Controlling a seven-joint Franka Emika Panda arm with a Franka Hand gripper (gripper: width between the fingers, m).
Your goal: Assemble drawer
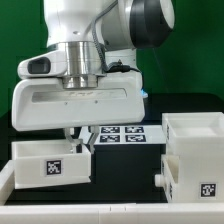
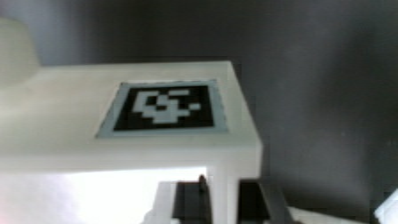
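One of the drawer's small white trays sits at the exterior view's left, its square tag facing the camera. My gripper hangs over the tray's right end. In the wrist view the tray and its tag fill most of the picture. There my gripper is shut on a thin white wall of the tray, which stands between the two dark fingers. The drawer's large open-topped casing stands at the exterior view's right, apart from the gripper, with its own tag.
The marker board lies flat on the dark table behind, between tray and casing. A white edge runs along the front of the exterior view. The arm's bulky white body hides the area above the tray.
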